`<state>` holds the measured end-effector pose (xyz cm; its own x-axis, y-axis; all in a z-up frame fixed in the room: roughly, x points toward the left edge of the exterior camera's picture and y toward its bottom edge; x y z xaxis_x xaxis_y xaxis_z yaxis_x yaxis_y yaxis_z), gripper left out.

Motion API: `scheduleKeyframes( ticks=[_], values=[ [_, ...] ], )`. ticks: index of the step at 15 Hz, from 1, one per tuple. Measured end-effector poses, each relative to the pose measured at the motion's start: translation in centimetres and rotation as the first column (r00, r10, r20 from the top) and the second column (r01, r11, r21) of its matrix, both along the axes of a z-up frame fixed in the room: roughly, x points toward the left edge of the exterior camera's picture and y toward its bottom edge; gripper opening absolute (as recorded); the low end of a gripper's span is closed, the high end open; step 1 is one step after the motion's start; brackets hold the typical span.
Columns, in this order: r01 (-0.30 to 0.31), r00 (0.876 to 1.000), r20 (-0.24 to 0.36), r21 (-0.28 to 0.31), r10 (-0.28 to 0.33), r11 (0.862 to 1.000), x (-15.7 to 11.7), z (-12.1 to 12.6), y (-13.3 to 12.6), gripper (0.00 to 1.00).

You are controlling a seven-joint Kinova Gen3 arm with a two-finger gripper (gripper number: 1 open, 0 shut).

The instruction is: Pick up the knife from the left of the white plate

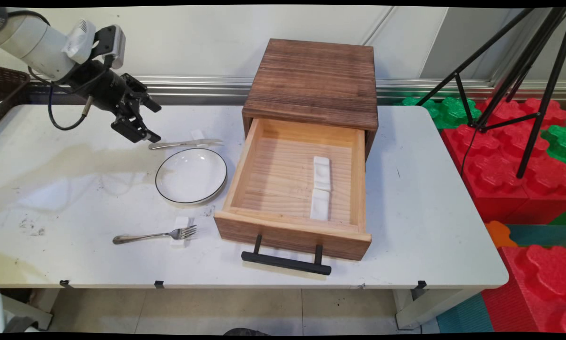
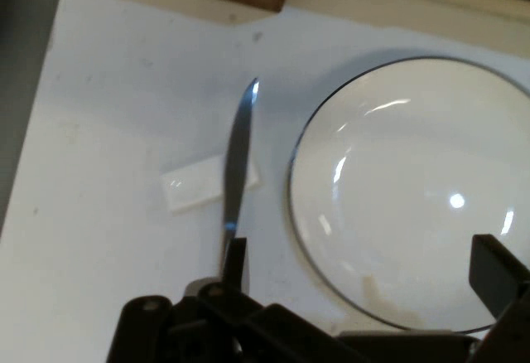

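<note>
Black end effector (image 1: 150, 123) spread wide, holding nothing, poised over knife (image 1: 184, 143) handle beside plate (image 1: 191, 176).

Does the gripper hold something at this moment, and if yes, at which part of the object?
Nothing is held. The gripper is open above the handle end of the knife, which lies on the table with its blade across a small white rest, beside the plate.

The white table (image 1: 405, 226) bears a wooden drawer box (image 1: 311, 89), plate (image 1: 191, 176), knife (image 1: 184, 143), fork (image 1: 155, 235).
</note>
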<state>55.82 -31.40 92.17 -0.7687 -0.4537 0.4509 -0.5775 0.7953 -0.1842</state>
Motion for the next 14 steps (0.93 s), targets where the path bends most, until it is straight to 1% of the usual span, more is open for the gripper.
scheduleKeyframes(
  ticks=[3, 7, 10, 14],
  values=[
    [-0.033, 0.999, 0.028, -0.001, 0.033, 0.999, 1.0, -0.7, -0.7, 1.00],
    [-0.072, 0.995, 0.072, -0.001, 0.072, 0.997, 2.3, -2.4, -1.7, 1.00],
    [-0.088, 0.991, 0.104, 0.001, 0.087, 0.996, 2.9, -3.8, -2.7, 1.00],
    [-0.100, 0.986, 0.132, 0.006, 0.098, 0.995, 3.3, -5.3, -3.7, 1.00]
  ],
)
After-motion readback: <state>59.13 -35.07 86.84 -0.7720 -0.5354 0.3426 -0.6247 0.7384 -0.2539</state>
